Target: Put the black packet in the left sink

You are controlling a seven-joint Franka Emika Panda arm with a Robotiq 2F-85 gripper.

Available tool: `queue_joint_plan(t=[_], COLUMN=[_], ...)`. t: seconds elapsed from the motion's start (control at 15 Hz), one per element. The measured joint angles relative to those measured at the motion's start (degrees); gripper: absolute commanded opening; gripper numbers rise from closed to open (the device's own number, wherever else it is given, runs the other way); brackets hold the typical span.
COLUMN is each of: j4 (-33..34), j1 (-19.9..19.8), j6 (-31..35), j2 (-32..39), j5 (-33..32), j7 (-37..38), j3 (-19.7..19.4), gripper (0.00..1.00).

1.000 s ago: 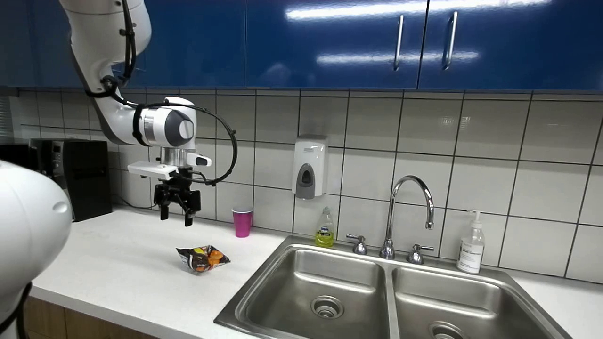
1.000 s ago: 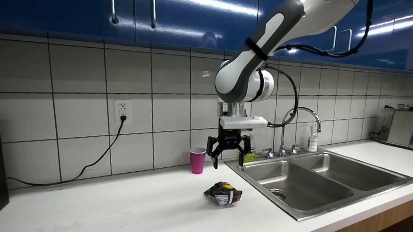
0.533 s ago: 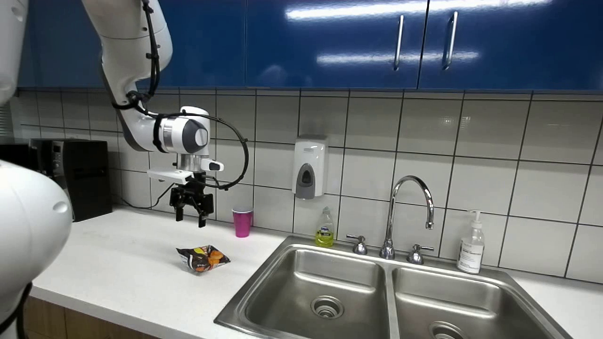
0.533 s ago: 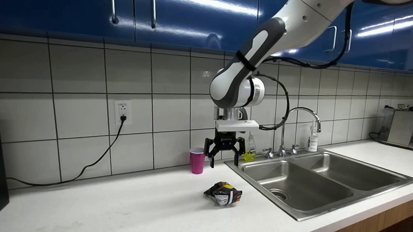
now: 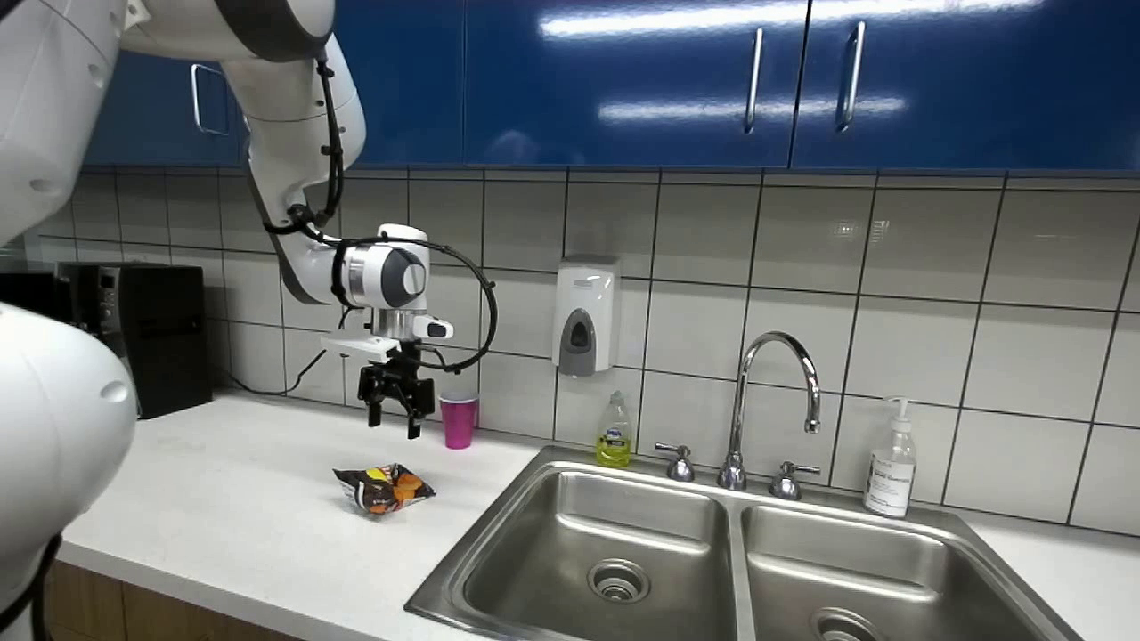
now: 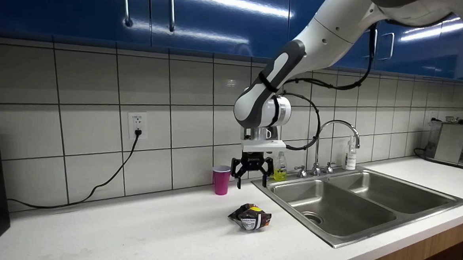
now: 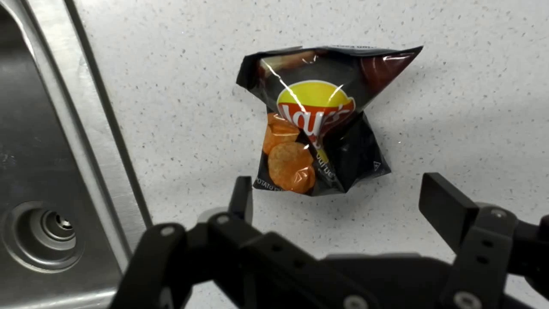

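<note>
One black packet [image 6: 250,216] lies apart, below the tool [image 6: 252,183]

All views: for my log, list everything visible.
counter: 1, white, along wall
cabinets: several, blue, overhead
panels: several, brown, under counter
black packet: 1, mostly black, on counter
left sink: 1, silver, nearer packet
right sink: 1, silver, adjoining
faucet: 1, silver, behind sinks
handles: 2, silver, beside faucet
soap bottle: 1, yellowish, behind left sink
pump bottle: 1, whitish, behind right sink
cup: 1, pink, near wall
dispenser: 1, white, on wall
outlet: 1 clearly, white, on wall
cord: 1, black, from outlet
machine: 1, black, on counter
appliance: 1, silver, far end
gripper: 1, black, above counter
arm: 1, white, above gripper
</note>
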Motion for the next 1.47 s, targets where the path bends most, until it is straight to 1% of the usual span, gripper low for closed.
queue_joint_plan(t=[0.2,0.53,1.47], j4=[1.72,2.42,5.06], j1=[0.0,0.08,0.58], j6=[-2.02,-4.95,-5.0], j2=[1.95,3.61,8.34], j5=[0.02,0.09,0.28], j7=[0.0,0.0,0.0], j3=[-0.76,-0.85,-0.83], gripper=[1.0,1.0,1.0])
